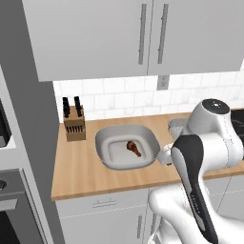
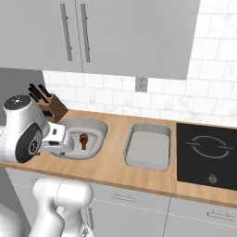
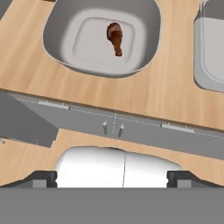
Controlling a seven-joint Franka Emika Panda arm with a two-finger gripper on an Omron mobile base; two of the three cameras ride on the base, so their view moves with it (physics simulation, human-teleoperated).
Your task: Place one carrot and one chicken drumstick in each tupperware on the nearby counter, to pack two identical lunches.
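A brown chicken drumstick [image 1: 133, 147] [image 2: 84, 140] [image 3: 116, 37] lies inside the wide, bowl-like grey tupperware [image 1: 102, 138] [image 2: 99, 127] [image 3: 57, 26] on the wooden counter [image 1: 81, 167] [image 2: 111, 162] [image 3: 131, 96]. To its right stands the smaller rectangular tupperware [image 2: 148, 148] [image 3: 210, 57], with nothing in it. My gripper [image 3: 112, 179] [image 2: 58, 141] hovers in front of the counter, short of the wide tupperware, open and holding nothing. No carrot is in view.
A wooden knife block [image 1: 74, 121] [image 2: 48, 104] stands at the back left by the wall. The black stovetop [image 2: 208, 152] lies right of the rectangular tupperware. Wall cabinets hang overhead, grey drawer fronts [image 3: 131, 131] run below, and an oven column [image 1: 9, 205] stands at the far left.
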